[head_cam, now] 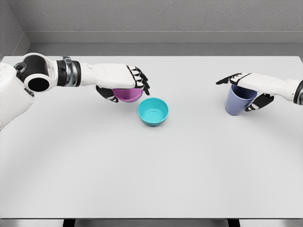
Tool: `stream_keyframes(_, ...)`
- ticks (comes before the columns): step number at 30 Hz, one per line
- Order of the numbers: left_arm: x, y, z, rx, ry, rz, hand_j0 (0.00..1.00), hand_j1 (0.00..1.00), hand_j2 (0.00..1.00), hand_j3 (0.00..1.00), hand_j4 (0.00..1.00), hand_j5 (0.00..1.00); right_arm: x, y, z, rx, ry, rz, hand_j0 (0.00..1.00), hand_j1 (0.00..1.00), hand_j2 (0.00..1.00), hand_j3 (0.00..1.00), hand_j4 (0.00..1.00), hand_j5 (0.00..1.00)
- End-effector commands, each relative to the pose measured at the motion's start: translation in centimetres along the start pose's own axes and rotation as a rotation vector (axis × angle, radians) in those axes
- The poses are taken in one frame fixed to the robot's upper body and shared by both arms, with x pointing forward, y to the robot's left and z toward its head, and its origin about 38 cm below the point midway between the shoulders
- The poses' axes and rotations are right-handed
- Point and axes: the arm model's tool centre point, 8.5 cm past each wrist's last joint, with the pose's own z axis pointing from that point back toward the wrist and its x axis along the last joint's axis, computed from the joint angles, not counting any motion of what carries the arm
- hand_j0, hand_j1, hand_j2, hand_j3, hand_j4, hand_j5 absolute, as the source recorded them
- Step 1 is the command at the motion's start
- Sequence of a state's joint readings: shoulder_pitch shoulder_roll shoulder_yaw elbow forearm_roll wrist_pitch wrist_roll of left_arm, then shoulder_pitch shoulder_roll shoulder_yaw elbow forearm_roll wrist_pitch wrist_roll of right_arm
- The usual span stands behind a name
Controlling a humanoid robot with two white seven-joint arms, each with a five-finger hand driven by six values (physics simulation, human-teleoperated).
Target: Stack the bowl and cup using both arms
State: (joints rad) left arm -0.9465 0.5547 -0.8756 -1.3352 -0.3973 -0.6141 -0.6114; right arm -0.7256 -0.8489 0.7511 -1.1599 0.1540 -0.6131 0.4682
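Observation:
A teal bowl sits upright on the white table near the middle. Just up and left of it is a purple bowl, mostly covered from above by my left hand, whose fingers curl around its rim and sides; whether the bowl is lifted off the table I cannot tell. On the right a blue-lavender cup stands under my right hand, which wraps over its rim with fingers on both sides.
Beyond the table's back edge, past a strip of floor, is a grey wall. Wide bare tabletop lies in front of the bowls and cup.

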Motion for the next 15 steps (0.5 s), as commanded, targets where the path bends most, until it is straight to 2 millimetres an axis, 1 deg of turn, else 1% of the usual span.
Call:
stream_keyframes(1, 0.7, 0.4, -1.0, 0.008, -0.024, -0.005, 0.82, 0.82, 0.82, 0.82, 0.82, 0.82, -0.1, 0.0, 0.1, -0.003, 0.003, -0.007, 1.00, 1.00, 1.00, 1.00, 1.00, 1.00)
stream_keyframes(3, 1.1, 0.6, -1.2, 0.013, -0.036, -0.013, 0.82, 0.82, 0.82, 0.82, 0.82, 0.82, -0.2, 0.1, 0.1, 0.001, 0.005, -0.008, 1.00, 1.00, 1.00, 1.00, 1.00, 1.00)
stream_keyframes(5, 1.6, 0.8, -1.5, 0.015, -0.049, -0.023, 0.82, 0.82, 0.82, 0.82, 0.82, 0.82, -0.2, 0.1, 0.1, 0.001, 0.005, -0.008, 0.97, 0.97, 0.97, 0.97, 0.97, 0.97)
stream_keyframes(6, 2.2, 0.9, -2.0, 0.015, -0.068, -0.031, 0.82, 0.82, 0.82, 0.82, 0.82, 0.82, -0.2, 0.2, 0.1, 0.004, 0.006, -0.010, 0.94, 0.94, 0.94, 0.94, 0.94, 0.94)
stream_keyframes(9, 2.8, 1.1, -2.8, 0.018, -0.085, -0.039, 0.82, 0.82, 0.82, 0.82, 0.82, 0.82, -0.2, 0.2, 0.1, 0.032, 0.005, -0.007, 0.87, 0.87, 0.87, 0.87, 0.87, 0.87)
stream_keyframes(10, 2.8, 1.2, -2.9, 0.018, -0.087, -0.042, 0.82, 0.82, 0.82, 0.82, 0.82, 0.82, -0.2, 0.2, 0.1, 0.032, 0.006, -0.008, 0.83, 0.83, 0.83, 0.83, 0.83, 0.83)
stream_keyframes(11, 3.2, 1.4, -3.5, 0.019, -0.096, -0.049, 0.82, 0.82, 0.82, 0.82, 0.82, 0.82, -0.4, 0.3, 0.2, 0.034, 0.010, -0.010, 0.79, 0.79, 0.79, 0.79, 0.79, 0.79)
stream_keyframes(14, 3.5, 1.3, -3.9, 0.020, -0.104, -0.049, 0.82, 0.82, 0.82, 0.82, 0.82, 0.82, -0.4, 0.3, 0.2, 0.034, 0.010, -0.010, 0.68, 0.68, 0.68, 0.68, 0.68, 0.68)
stream_keyframes(15, 3.7, 1.3, -4.2, 0.018, -0.111, -0.049, 0.82, 0.82, 0.82, 0.82, 0.82, 0.82, -0.4, 0.3, 0.2, 0.034, 0.010, -0.010, 0.67, 0.67, 0.67, 0.67, 0.67, 0.67)
